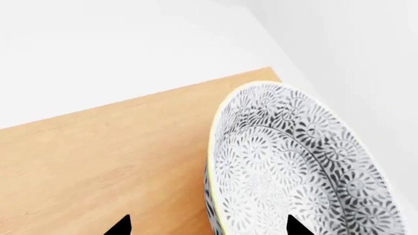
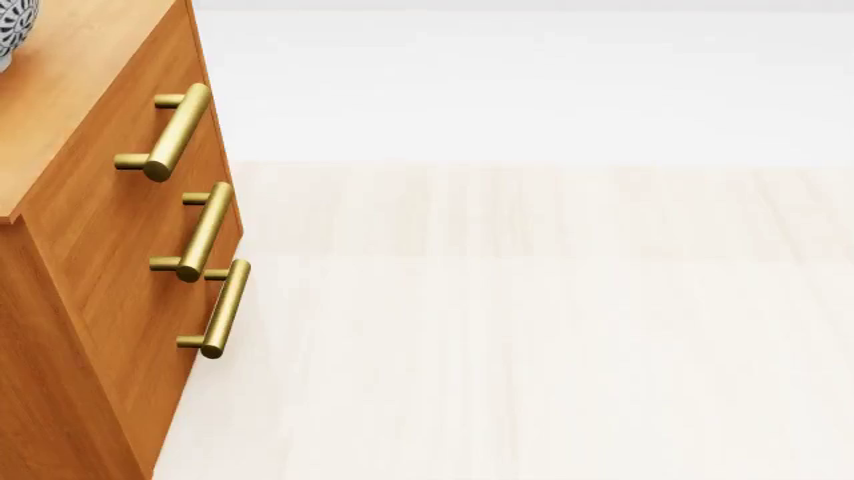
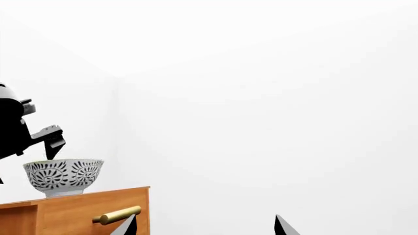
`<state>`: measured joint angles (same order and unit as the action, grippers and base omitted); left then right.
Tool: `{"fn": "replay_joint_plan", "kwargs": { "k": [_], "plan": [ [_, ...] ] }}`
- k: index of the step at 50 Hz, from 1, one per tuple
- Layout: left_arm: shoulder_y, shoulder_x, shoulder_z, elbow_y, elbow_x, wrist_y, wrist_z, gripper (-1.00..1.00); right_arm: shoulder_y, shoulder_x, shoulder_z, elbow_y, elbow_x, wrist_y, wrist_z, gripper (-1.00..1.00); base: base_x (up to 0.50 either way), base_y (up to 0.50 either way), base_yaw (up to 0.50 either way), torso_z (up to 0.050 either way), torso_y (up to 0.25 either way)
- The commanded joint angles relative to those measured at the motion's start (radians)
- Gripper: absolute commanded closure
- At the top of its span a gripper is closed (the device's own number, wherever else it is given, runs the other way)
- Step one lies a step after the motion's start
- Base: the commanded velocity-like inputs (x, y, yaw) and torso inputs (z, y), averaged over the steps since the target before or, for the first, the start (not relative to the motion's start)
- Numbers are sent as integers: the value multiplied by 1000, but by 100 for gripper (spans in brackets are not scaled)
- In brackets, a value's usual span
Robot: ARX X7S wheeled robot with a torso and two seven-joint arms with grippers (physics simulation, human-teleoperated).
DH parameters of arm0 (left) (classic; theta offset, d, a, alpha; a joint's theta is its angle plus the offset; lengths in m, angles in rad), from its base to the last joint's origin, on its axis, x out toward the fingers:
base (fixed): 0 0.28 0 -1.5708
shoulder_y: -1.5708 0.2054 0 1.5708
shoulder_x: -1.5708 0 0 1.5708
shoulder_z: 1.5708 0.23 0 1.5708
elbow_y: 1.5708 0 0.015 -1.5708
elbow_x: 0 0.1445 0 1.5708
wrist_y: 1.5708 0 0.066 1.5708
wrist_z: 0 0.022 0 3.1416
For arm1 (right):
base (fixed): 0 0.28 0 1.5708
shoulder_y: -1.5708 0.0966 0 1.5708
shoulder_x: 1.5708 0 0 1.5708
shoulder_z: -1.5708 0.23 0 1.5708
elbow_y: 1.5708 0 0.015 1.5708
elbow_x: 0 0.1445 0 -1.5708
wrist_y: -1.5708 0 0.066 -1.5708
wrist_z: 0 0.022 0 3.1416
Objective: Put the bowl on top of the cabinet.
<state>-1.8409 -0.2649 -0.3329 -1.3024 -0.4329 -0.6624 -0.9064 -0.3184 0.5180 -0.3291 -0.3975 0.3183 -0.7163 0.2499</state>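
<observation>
Orange-brown cabinet (image 3: 72, 213) first, lighter wood top. Bowl (image 3: 64, 176) upright on that top, near the corner. Left jaws (image 1: 207, 226) spread, straddling the rim, gripping nothing. Right jaws (image 3: 205, 226) spread, empty, well apart. Risk: careless withdrawal clipping the rim, nudging bowl off the edge.

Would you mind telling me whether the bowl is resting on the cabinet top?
Touching. In the right wrist view the bowl stands upright with its foot flat on the cabinet top, no gap visible beneath it, near the front edge above a brass handle.
</observation>
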Motion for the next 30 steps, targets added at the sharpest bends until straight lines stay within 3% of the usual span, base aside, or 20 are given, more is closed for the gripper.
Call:
{"fn": "replay_joint_plan", "kwargs": {
  "k": [1, 15, 30],
  "plan": [
    [-8, 3, -9, 1, 50, -13, 17, -100, 1, 0, -2, 0, 0, 1, -1, -100, 0, 0, 0, 0, 0],
    [-7, 7, -6, 31, 64, -29, 11, -100, 3, -1, -4, 3, 1, 1, -2, -100, 0, 0, 0, 0, 0],
    [41, 54, 25, 355, 48, -233, -47, -100, 8, -2, -9, 5, 4, 2, -5, -100, 0, 0, 0, 0, 0]
  ]
}}
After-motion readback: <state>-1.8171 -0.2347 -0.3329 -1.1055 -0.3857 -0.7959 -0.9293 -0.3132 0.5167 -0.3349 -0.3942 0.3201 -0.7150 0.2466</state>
